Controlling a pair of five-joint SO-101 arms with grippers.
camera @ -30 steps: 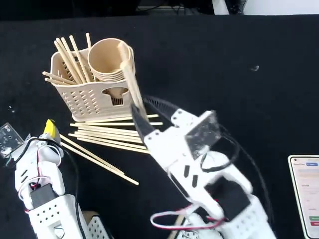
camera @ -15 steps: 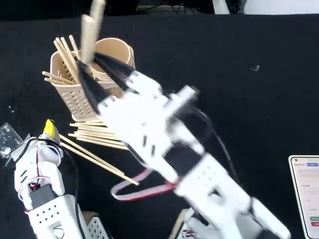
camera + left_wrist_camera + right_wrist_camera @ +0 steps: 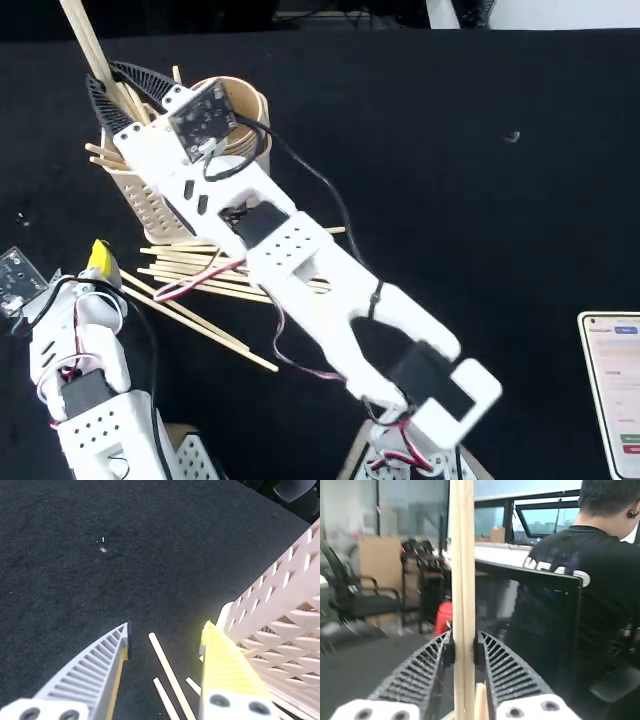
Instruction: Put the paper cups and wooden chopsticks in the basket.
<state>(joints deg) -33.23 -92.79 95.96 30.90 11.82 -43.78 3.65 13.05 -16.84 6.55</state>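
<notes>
High view: the right gripper (image 3: 103, 76) is hovering over the far left corner of the basket (image 3: 165, 205), its black fingers clamping the held chopsticks (image 3: 84, 38), which are rising steeply up and to the left. The paper cups (image 3: 247, 105) are sitting nested in the basket's right side, and the basketed chopsticks (image 3: 103, 155) are sticking out at its left. The loose chopsticks (image 3: 200, 272) are lying on the black table (image 3: 450, 150) just in front of the basket, partly under the right arm. The left gripper (image 3: 98, 258) is resting low at the near left. A phone (image 3: 612, 385) is lying at the right edge, its print too small to read. Left wrist view: the left gripper (image 3: 166, 626) is holding its grey and yellow fingers apart, with loose chopsticks (image 3: 169, 672) lying on the table (image 3: 75, 555) between them, just beside the basket (image 3: 280, 605) wall. Right wrist view: the right gripper (image 3: 463, 641) is pinching the held chopsticks (image 3: 462, 580) together, upright
</notes>
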